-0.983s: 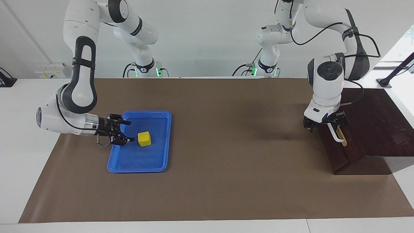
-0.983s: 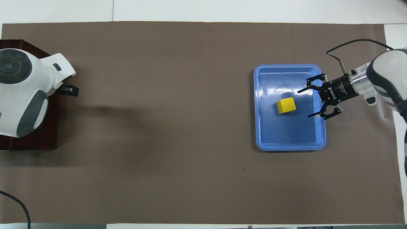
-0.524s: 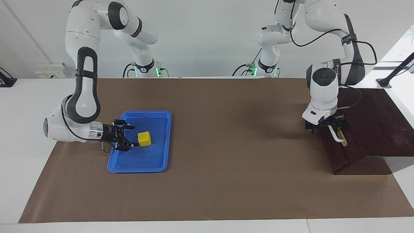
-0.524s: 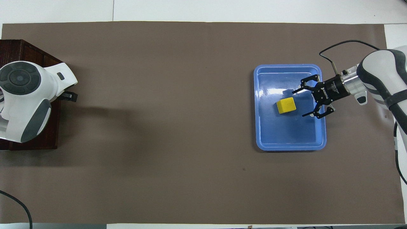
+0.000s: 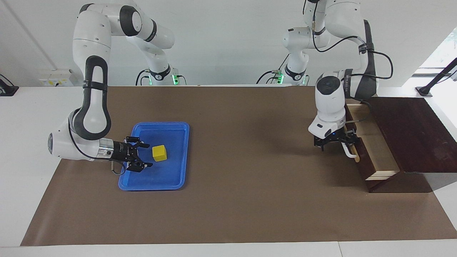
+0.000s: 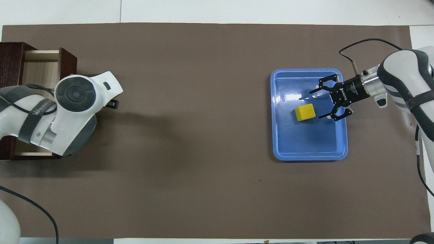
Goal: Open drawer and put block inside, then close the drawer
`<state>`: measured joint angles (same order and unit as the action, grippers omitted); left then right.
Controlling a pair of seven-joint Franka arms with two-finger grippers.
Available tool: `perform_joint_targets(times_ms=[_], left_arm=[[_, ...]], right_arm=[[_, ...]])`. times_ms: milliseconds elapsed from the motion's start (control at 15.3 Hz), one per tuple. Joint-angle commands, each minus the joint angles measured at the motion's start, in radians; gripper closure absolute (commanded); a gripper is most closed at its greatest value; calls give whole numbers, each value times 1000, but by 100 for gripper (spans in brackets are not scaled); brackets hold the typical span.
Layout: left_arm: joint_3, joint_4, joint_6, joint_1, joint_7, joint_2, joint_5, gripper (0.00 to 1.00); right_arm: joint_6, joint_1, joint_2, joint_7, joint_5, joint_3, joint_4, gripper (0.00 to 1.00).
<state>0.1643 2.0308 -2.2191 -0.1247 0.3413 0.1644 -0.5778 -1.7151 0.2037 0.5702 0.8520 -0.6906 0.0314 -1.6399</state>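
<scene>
Right gripper [image 5: 150,155] first: it lies low over the blue tray [image 5: 167,175], at the right arm's end of the table. It is spread wide and holds nothing. Its wrist is tilted about halfway, so the opening faces slantwise down at the tray floor. The block [image 5: 159,153] sits just ahead of the fingertips [image 5: 148,145], lined up with the gap but not yet inside it, and nothing touches it. That low, slanted approach makes sense to me, since the tray's shallow rim leaves room to slide in around the cube rather than drop on it.

Well apart from that gripper, at the left arm's end of the table, the left gripper [image 5: 335,143] hangs at the front of the drawer [image 5: 373,148]. It is near the middle of the white handle [image 5: 351,152]. Its wrist hides the contact, so I cannot tell whether it is clamped on the bar or only against it. The drawer stands partly out of the dark wooden box [image 5: 410,132] and its pale inside shows, empty as far as I can see. My guess is that both arms work at once, one making room while the other fetches. The block has the whole width of the table to cross before it can go in.
</scene>
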Motion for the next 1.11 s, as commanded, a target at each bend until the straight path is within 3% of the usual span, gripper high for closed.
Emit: perform_joint_targets(times_ms=[0,262,655,721,917,1048], left_arm=[[-8,-18,39,-56,38,9,9,0],[-6,-30,62,-47,36,10,24,0],[-8,-335,378,-58,54,23,248,0],[-8,-366,418,-59,85,21,280,0],[-8,-415,467,-59,242,15,409,0],[-6,-416,472,-94,423,9,437,0]], right_arm=[[-5,-4,2,21,-27,5,-15,0],[-14,-21,2,19,-29,5,-26,0],[-15,-21,0,18,-27,5,-31,1],[-15,-21,0,16,-27,4,-31,5],[-18,-20,0,12,-27,4,-31,32],[-18,-18,0,12,-27,4,-31,77]])
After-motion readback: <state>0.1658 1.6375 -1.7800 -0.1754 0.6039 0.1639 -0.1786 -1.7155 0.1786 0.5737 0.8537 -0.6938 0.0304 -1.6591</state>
